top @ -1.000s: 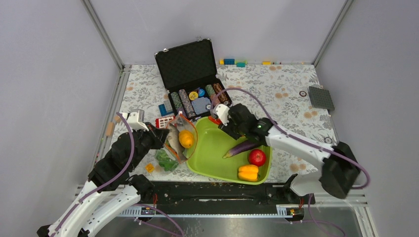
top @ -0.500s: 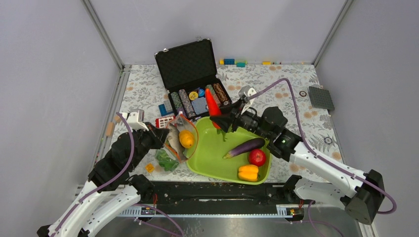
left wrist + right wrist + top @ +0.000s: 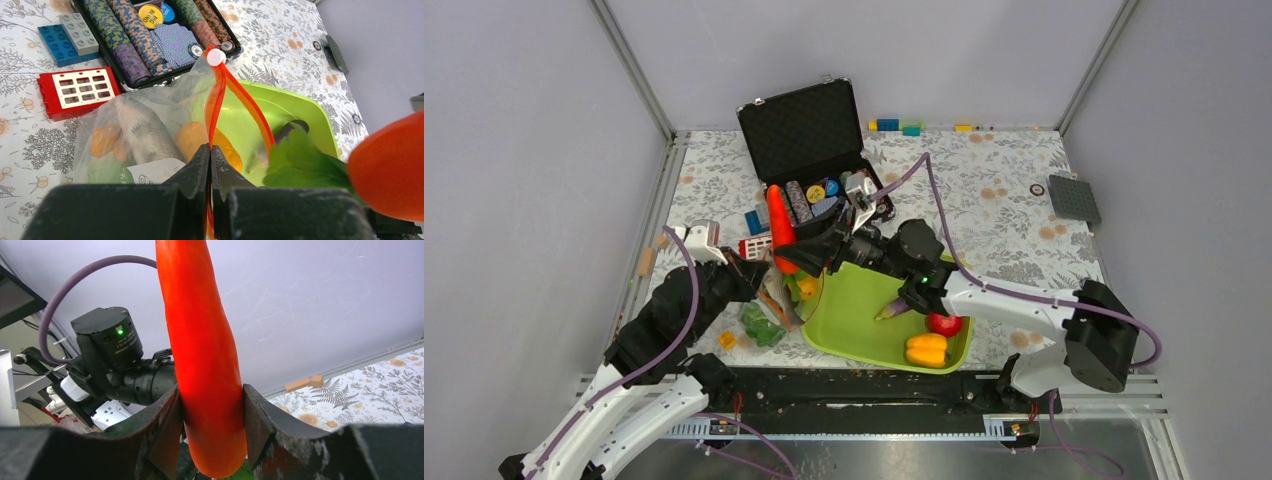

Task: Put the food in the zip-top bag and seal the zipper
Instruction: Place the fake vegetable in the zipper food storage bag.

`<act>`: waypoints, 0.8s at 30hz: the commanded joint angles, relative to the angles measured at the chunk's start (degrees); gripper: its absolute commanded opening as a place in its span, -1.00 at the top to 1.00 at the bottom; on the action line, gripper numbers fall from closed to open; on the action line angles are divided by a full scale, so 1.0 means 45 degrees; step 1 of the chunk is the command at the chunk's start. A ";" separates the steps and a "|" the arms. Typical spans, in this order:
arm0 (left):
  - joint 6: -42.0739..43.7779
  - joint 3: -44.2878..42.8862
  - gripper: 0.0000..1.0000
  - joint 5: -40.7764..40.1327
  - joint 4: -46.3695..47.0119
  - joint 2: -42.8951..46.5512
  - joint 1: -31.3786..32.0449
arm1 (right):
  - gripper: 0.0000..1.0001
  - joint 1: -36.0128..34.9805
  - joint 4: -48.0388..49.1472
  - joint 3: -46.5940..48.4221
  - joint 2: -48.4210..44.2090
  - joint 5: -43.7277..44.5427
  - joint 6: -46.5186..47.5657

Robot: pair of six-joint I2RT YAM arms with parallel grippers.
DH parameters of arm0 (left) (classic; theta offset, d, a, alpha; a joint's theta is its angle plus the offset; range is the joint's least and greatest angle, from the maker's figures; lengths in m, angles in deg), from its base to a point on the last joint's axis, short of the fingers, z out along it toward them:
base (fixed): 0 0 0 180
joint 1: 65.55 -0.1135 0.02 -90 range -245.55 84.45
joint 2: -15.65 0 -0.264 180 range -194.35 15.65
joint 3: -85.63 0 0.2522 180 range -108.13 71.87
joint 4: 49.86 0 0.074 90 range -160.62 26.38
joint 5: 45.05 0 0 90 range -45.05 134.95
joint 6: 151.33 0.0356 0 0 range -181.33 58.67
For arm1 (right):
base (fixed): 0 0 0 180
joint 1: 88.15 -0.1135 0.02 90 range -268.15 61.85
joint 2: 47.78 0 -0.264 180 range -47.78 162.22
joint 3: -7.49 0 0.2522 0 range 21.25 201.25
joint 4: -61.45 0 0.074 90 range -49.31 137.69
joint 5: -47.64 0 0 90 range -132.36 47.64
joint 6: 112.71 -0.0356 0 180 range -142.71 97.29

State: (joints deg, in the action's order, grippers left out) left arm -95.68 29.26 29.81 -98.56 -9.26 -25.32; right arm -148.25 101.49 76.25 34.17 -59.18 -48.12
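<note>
Grey wall [image 3: 325, 290]; carrot [image 3: 205, 365] (upright) in right gripper [image 3: 210, 407]

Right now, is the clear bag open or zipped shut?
Open. The bag mouth gapes: the zipper runs as two orange-red strips spread apart, and the left gripper pinches one strip.

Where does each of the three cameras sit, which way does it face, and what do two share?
Top external: above and behind the arms, looking down on the table; both show, right gripper holding the carrot.
Left wrist: on the left arm, looking forward over the zip-top bag and green tray; left gripper pinches the zipper.
Right wrist: on the right arm, looking past its fingers toward the left arm and wall.
Shared: both wrist views show the carrot.
</note>
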 commanded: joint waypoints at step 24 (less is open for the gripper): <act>-0.0056 0.0025 1.00 0.0200 0.0753 0.0052 -0.0019 | 0.24 -0.1552 0.0927 -0.2638 0.0934 0.4574 -0.0662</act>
State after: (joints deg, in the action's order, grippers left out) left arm -95.72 29.26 30.84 -98.21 -9.59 -25.30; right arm -154.50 107.70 63.69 39.22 -43.42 -51.66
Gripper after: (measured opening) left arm 0.010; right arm 0.496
